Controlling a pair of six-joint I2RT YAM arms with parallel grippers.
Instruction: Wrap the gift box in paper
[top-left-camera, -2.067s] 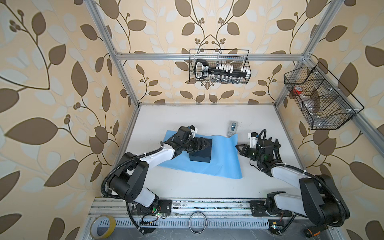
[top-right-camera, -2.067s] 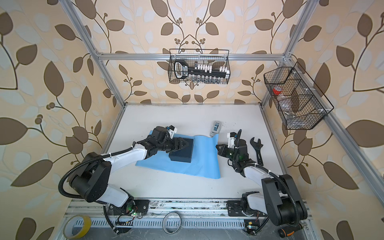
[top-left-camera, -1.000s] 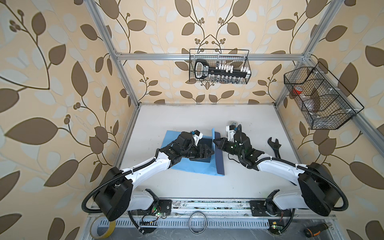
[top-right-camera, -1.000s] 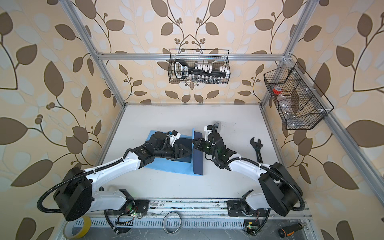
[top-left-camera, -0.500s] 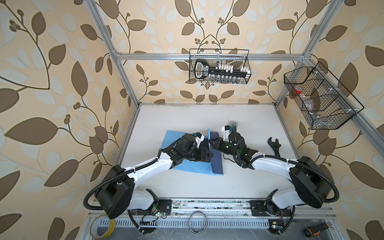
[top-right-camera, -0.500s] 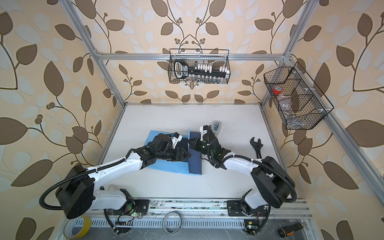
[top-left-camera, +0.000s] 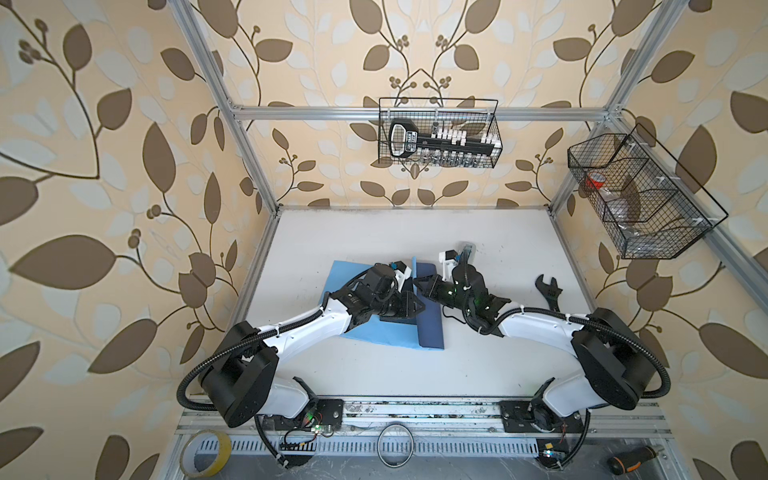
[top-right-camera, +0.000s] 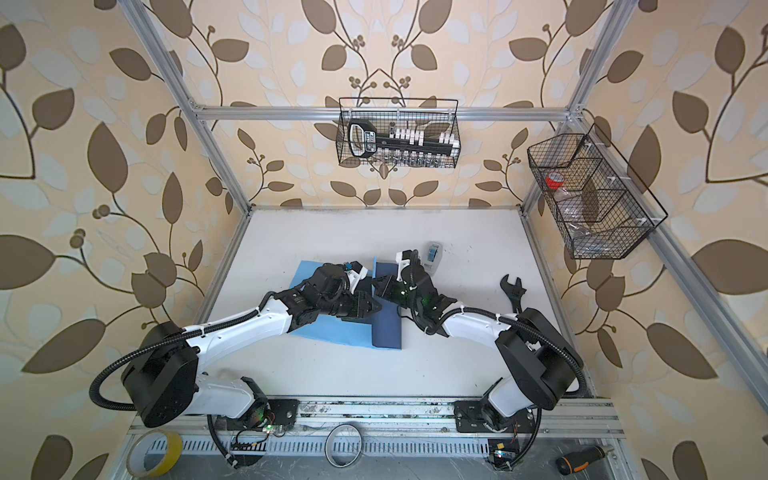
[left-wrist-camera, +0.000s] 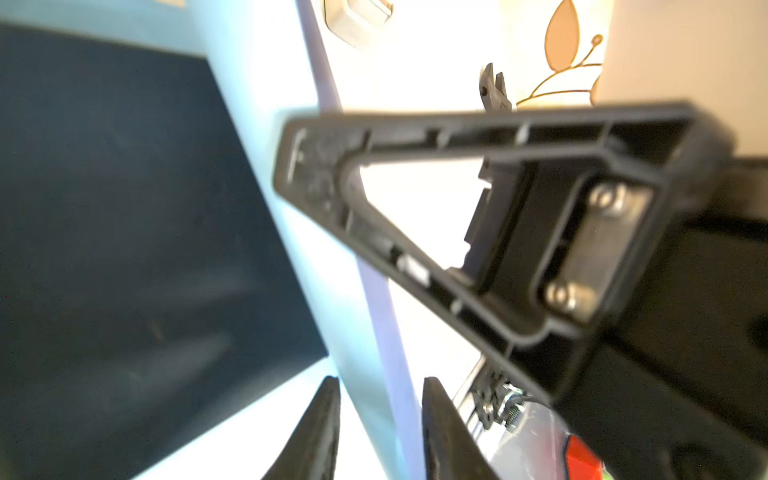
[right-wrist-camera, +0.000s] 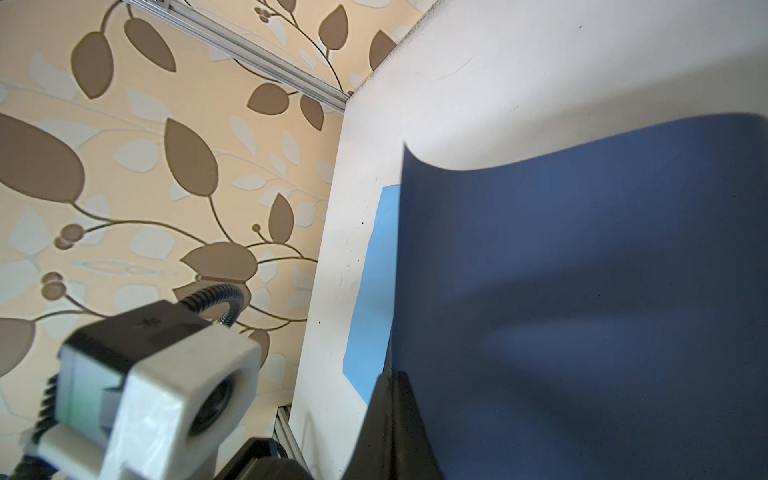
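The gift box (left-wrist-camera: 124, 228) lies flat on the paper (top-left-camera: 374, 336), in the middle of the worktop (top-left-camera: 365, 232). Along the box's right side the sheet stands up and curls over, darker underside showing. The right gripper (top-left-camera: 419, 284), just right of the box, has its jaws closed tight on that raised edge. The left gripper (left-wrist-camera: 380, 432) reaches over the box, jaws a narrow gap apart with the flap running between them. A tape dispenser (top-right-camera: 433, 252) sits beyond the box; an adjustable wrench (top-left-camera: 548, 291) lies well to its right.

The paper (top-left-camera: 376, 334) looks thin, smooth and matt. The box (left-wrist-camera: 124, 208) is dull, not shiny. The basket (top-left-camera: 436, 99) is black metal wire. The table (top-left-camera: 374, 237) is smooth
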